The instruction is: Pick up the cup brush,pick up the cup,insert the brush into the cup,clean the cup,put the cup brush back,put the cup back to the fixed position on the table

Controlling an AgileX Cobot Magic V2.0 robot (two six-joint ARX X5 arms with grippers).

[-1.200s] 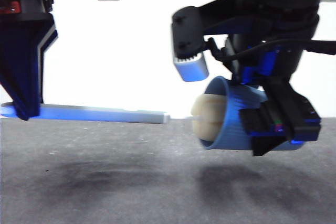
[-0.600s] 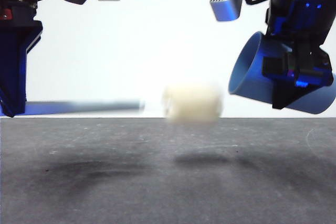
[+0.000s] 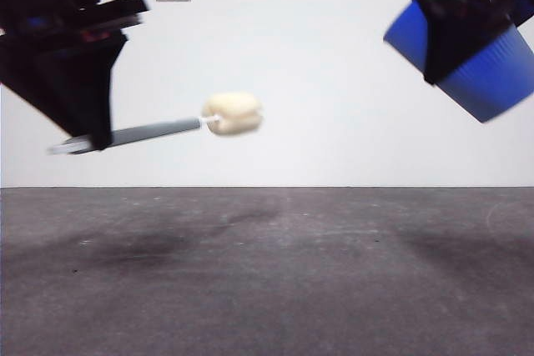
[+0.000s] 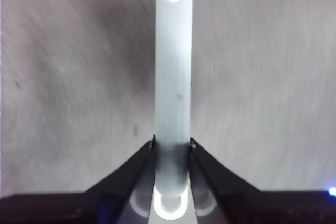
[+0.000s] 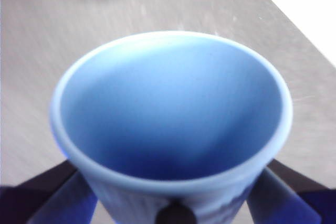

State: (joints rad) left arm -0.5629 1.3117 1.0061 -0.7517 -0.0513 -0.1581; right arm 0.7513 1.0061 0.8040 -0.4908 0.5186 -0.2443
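Now we see the worktop [image 3: 267,273] bare beneath both arms, and everything is higher than it was a second ago. Our right tool [image 3: 467,18] is clamped around the cup [image 3: 488,72], which has gone from low and level, with the sponge at its mouth, to the upper corner of the front view, tilted and well apart from the brush. Our left tool [image 4: 172,148] pinches the flat handle of the cup brush [image 3: 158,132], whose sponge head [image 3: 233,113] has risen and hangs in open air above the worktop. We judge the scrubbing finished: brush is out, and what remains is setting both down.
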